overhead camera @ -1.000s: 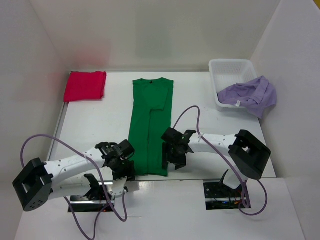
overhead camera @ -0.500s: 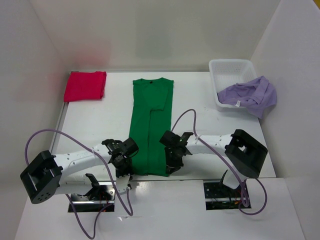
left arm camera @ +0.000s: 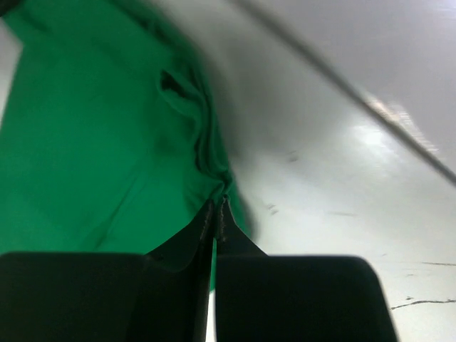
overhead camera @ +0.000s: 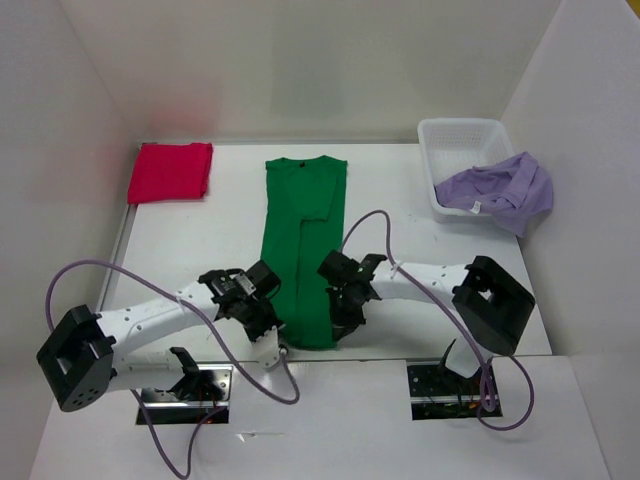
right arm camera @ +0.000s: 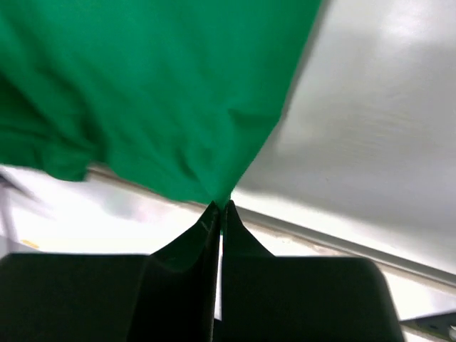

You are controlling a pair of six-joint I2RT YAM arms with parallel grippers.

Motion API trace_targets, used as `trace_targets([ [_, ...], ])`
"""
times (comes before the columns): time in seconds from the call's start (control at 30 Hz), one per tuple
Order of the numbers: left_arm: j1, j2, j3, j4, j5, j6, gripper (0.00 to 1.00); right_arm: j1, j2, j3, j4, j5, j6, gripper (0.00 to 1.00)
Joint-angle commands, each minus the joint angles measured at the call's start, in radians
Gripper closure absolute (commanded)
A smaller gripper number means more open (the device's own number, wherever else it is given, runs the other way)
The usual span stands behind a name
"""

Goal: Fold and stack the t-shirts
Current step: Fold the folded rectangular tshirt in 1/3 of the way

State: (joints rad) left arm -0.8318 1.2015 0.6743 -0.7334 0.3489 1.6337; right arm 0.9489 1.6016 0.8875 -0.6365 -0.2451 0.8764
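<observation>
Both grippers (left arm camera: 215, 212) (right arm camera: 220, 208) closed, seemingly lifting green t-shirt (overhead camera: 300, 240).

White table (overhead camera: 200, 250) bears red shirt (overhead camera: 171, 171), green shirt (overhead camera: 300, 230), basket (overhead camera: 465, 150).

top external: we looked down from high behind the near edge, far enough to take in the whole table (overhead camera: 200, 250) | left wrist, right wrist: we looked forward and down, very close | shared by all three: near hem of the green shirt (overhead camera: 300, 260)
</observation>
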Motion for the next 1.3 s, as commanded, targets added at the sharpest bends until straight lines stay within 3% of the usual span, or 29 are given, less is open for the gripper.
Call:
trace_targets([
  [0.0,0.048,-0.025,0.067,0.038,0.035,-0.216,1.0,-0.1,-0.074,0.086,-0.098,0.021,-0.076,1.0],
  [0.13,0.149,-0.016,0.143,0.077,0.024,-0.329,1.0,-0.193,-0.069,0.175,-0.132,0.021,-0.174,1.0],
  [0.43,0.384,0.187,0.383,0.221,0.045,-0.509,1.0,-0.419,0.104,0.418,-0.135,-0.008,-0.341,1.0],
  [0.7,0.418,0.34,0.478,0.367,-0.008,-0.586,1.0,-0.47,0.306,0.646,-0.126,-0.033,-0.421,1.0],
  [0.97,0.45,0.412,0.478,0.526,-0.048,-0.669,1.0,-0.539,0.423,0.754,-0.126,-0.043,-0.439,1.0],
  [1.27,0.471,0.454,0.447,0.607,-0.073,-0.66,1.0,-0.561,0.546,0.85,-0.164,-0.1,-0.482,1.0],
])
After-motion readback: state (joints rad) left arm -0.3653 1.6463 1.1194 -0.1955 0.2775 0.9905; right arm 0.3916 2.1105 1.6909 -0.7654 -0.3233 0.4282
